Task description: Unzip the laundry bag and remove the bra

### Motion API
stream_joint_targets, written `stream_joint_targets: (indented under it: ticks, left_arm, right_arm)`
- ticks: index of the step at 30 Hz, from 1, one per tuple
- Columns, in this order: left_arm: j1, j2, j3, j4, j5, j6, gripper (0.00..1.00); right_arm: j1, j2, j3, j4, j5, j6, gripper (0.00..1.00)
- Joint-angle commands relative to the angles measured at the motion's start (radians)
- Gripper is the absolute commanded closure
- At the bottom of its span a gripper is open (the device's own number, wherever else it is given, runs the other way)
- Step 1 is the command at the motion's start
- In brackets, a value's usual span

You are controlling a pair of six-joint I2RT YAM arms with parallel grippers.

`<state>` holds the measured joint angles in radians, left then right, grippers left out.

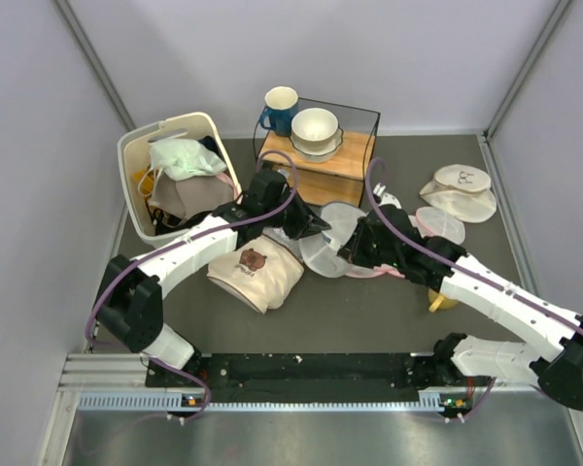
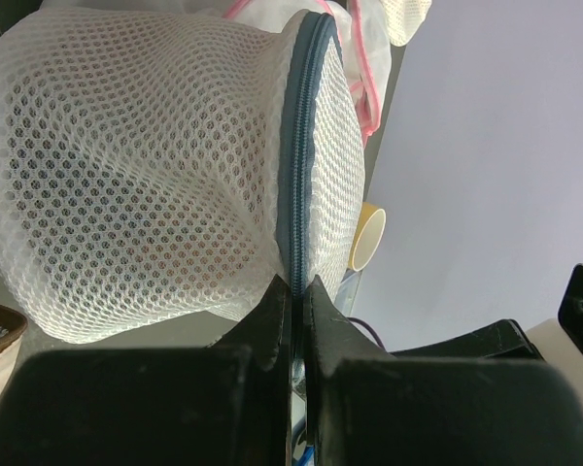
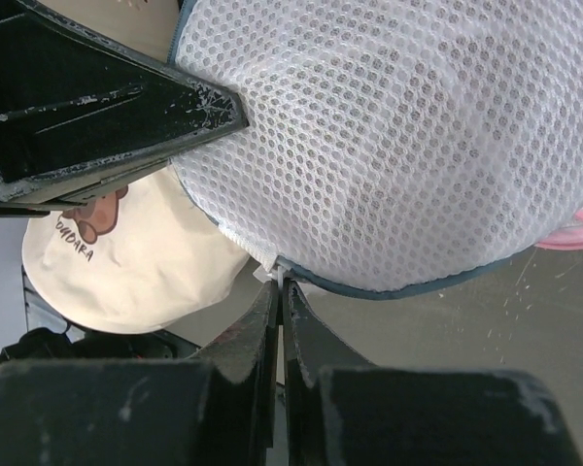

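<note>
While both arms meet over the dark tabletop [image 1: 389,320], I note little legible writing: the beige cloth [image 3: 136,262], lying near-left of the wooden stand [image 1: 316,167], carries a brown bear print and brown capitals that look like "OHDARA", though I cannot read them with confidence. Just in front of that stand sits the laundry bag [image 2: 146,175], a soft drum of white honeycomb mesh, puffed and rounded, with a grey-blue zip [image 2: 296,146] running along its rim. Left gripper [image 2: 293,286]: black fingers pressed narrow together, pinching the bag's zip seam. Right gripper [image 3: 280,286]: jaws closed tight on a small white tab at the zip's edge. Whatever lies inside is too blurred by mesh to name. Front-right of the stand, a yellow cup [image 2: 369,238] stands upright.
</note>
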<state>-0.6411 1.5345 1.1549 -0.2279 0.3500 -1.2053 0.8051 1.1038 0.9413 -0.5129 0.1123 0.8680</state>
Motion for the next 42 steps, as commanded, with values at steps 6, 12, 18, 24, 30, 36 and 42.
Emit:
stream_joint_targets:
  ticks: [6,12,18,24,30,36,42]
  left_arm:
    - [0.014,0.004,-0.001,0.059,0.029,0.016,1.0]
    - [0.027,0.01,0.016,0.038,0.049,0.061,1.0]
    - [0.034,0.026,0.038,0.024,0.079,0.093,1.0]
    - [0.058,0.064,0.11,-0.026,0.167,0.18,1.0]
    - [0.073,0.049,0.14,-0.076,0.138,0.266,1.0]
    - [0.093,0.084,0.268,-0.168,0.165,0.364,1.0]
    - [0.097,0.15,0.419,-0.293,0.199,0.506,1.0]
  right_arm:
    - [0.016,-0.068,-0.056,0.022,0.021,0.014,1.0]
    - [0.016,-0.085,-0.107,0.02,-0.005,0.019,1.0]
    - [0.016,-0.11,-0.105,0.011,0.02,-0.009,1.0]
    - [0.008,-0.136,-0.134,-0.041,0.064,-0.047,1.0]
    - [-0.043,-0.209,-0.2,-0.081,0.073,-0.124,1.0]
    - [-0.043,-0.213,-0.17,-0.104,0.041,-0.152,1.0]
    - [-0.044,-0.254,-0.099,-0.141,0.079,-0.178,1.0]
